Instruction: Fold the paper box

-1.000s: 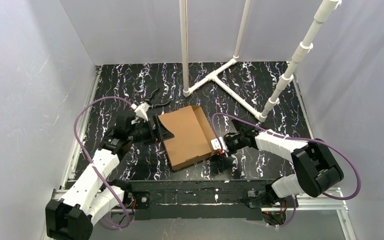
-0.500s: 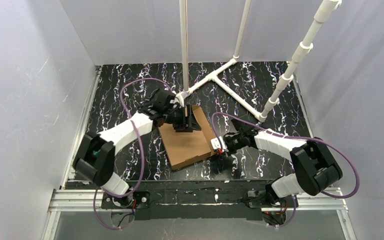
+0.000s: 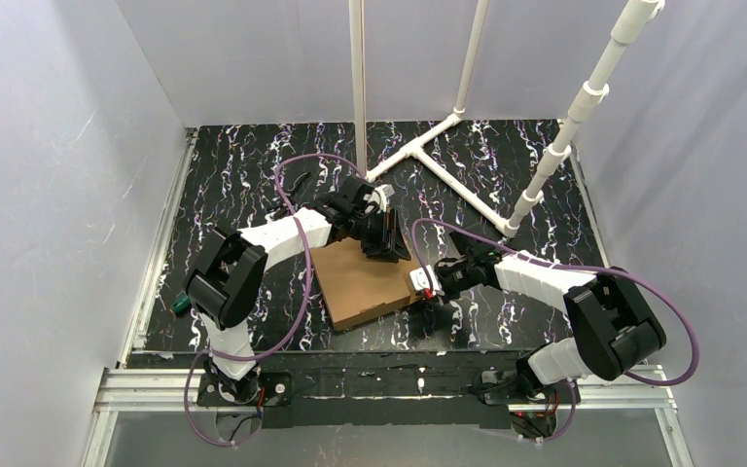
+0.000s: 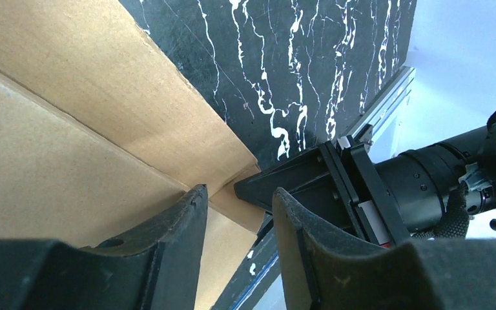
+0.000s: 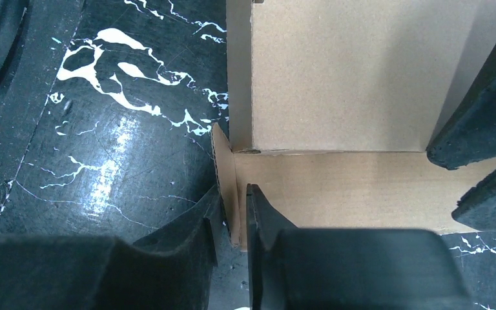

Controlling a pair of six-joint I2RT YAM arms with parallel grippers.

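Right wrist view: the right gripper [image 5: 234,205] pinches a thin wall edge of the paper box [image 5: 336,77], lying on the marbled table [image 5: 103,129]; the left gripper [image 4: 236,205] is over its side flap, jaws apart; light, stiff cardboard, probably best held by flap edges.

Pipe frame [image 3: 457,187] blocks far right of desk [image 3: 224,175]; left hand [image 3: 387,238] and right hand [image 3: 422,285] crowd paper box [image 3: 355,287] right edge; left side open.

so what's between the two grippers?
A flap corner of the box: the left wrist view shows it between the left gripper and the right gripper, which pinches it.
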